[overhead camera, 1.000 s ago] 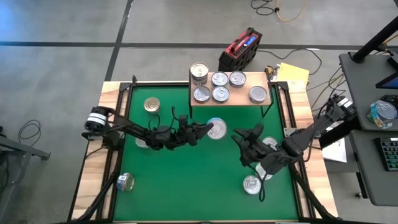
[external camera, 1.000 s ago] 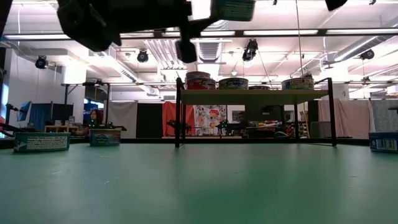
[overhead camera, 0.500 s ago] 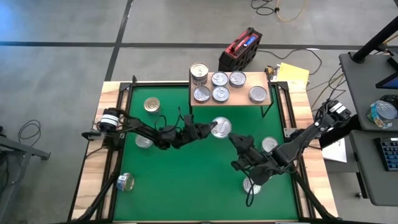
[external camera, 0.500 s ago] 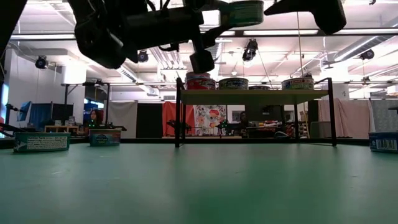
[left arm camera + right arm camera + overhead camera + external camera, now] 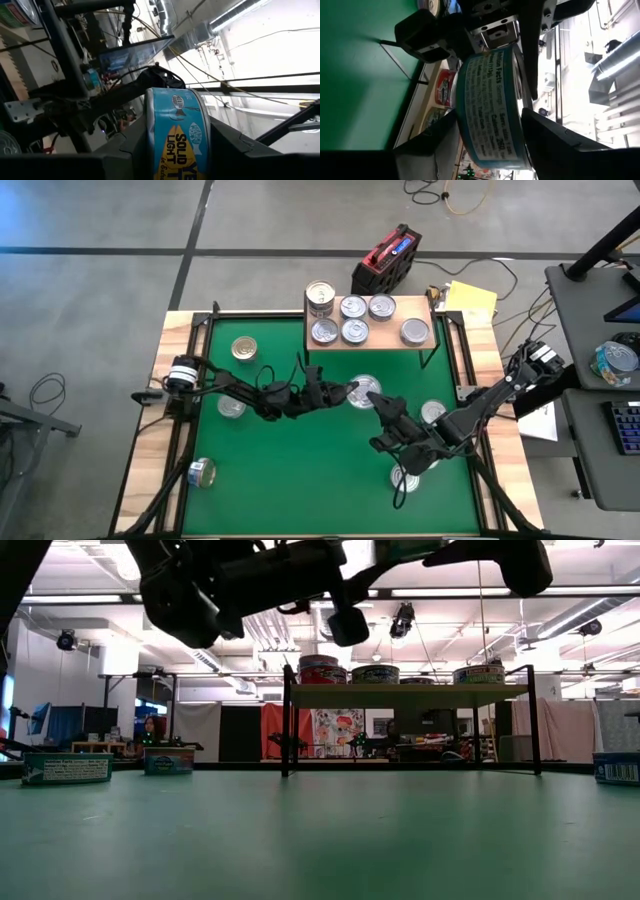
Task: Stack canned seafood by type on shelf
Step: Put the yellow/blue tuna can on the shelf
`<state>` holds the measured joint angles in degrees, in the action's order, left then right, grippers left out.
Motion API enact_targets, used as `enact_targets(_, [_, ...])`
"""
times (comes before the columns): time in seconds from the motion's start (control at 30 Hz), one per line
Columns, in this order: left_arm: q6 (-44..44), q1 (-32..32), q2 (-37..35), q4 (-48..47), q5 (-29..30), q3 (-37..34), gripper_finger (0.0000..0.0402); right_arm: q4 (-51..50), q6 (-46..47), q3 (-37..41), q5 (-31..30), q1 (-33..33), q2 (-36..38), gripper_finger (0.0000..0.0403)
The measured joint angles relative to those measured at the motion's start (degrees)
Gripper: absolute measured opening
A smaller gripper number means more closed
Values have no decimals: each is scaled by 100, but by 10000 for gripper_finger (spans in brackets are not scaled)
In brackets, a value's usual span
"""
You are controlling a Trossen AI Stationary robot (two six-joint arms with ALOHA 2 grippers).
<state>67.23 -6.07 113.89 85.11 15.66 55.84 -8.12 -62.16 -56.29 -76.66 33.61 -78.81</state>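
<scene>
Two pincers of mine meet on one tin at centre frame, just below the shelf. My left pincer clamps it half-open and my right pincer closes round it, which I judge a handover.

Low view: both hang along the top edge.

Left wrist: the blue label sits between my fingers.

Right wrist: the same tin, gripped.

A second ago my right pincer stood apart.

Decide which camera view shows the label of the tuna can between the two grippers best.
The left wrist view: the tuna can fills it, its label upright. The right wrist view shows the nutrition text sideways; the high view shows only the silver lid; the low view barely shows it.
</scene>
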Motion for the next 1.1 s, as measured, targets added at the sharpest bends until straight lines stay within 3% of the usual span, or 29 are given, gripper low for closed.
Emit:
enact_targets(0.3, [75,0,15,-14,9,-10,160,-42,-81,2,4,2,20,135])
enact_targets(0.67, [-764,101,-35,401,-74,-374,201,-135,307,11,-227,-2,159,134])
enact_targets(0.83, [-1743,56,-153,505,-14,-712,203,-739,1036,11,-190,-8,663,135])
enact_targets(1.1, [-3222,-160,-322,486,-19,-988,203,-1692,3019,78,879,-247,1773,135])
